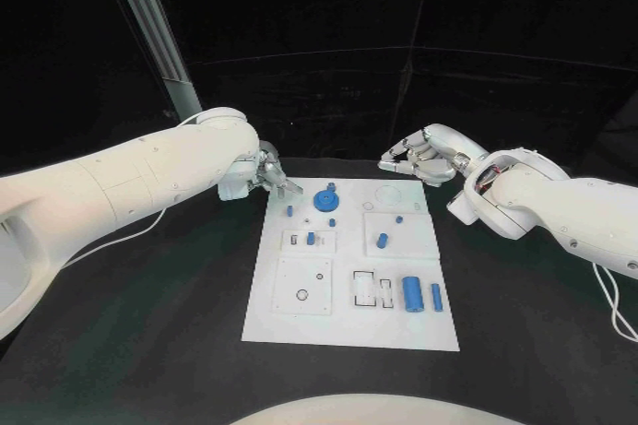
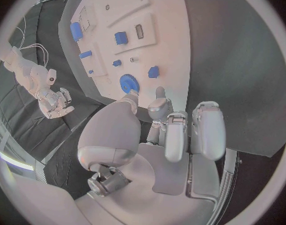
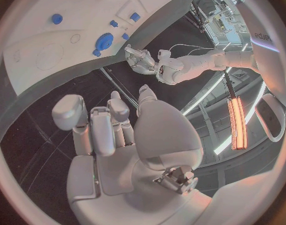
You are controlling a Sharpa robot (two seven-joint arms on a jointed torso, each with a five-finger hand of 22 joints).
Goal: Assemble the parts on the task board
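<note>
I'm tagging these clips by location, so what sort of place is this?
Probably a robotics lab or test bench. A white task board with small blue parts lies on a black table, dark curtains hang behind it, and the right wrist view shows equipment racks and strip lights.

Both arms are reaching in over the far end of the task board (image 1: 266, 325). The left hand (image 1: 270, 178) is hovering by its far-left corner, the right hand (image 1: 423, 158) off its far-right corner, both empty with fingers loosely apart.

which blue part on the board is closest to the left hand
The small blue peg at the task board's far left corner, just below the left hand. The round blue gear sits further right.
</note>
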